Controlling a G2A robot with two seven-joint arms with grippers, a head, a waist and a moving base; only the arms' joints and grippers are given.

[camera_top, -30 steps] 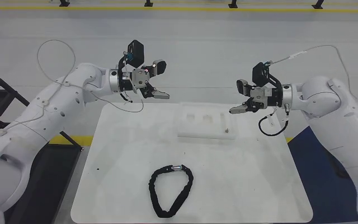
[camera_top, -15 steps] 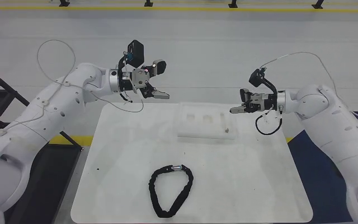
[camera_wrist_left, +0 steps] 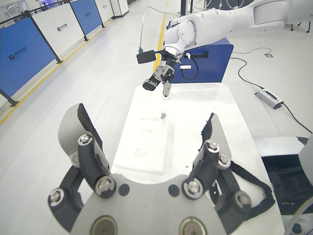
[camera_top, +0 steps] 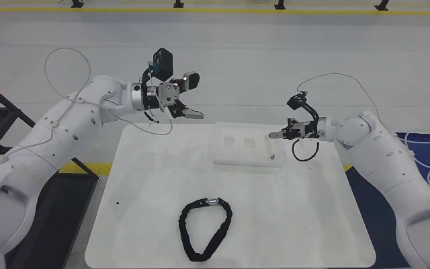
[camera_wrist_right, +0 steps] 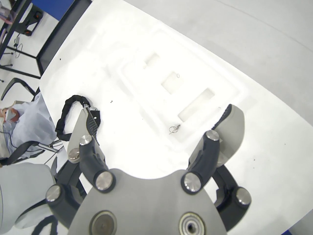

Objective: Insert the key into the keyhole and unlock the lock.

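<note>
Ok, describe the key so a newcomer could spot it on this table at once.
On the white table, find the white foam tray at its far middle. At the tray's end nearest the right gripper, beside the long slot, lies the key: tiny, metal, with a wire ring, unlike the big black chain lock near the front.

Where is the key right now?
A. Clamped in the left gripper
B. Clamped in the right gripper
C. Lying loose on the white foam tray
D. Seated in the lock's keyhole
C: the key lies loose on the foam tray beside its long slot. The right gripper and left gripper are both open and empty, and the chain lock lies apart on the table.
</note>
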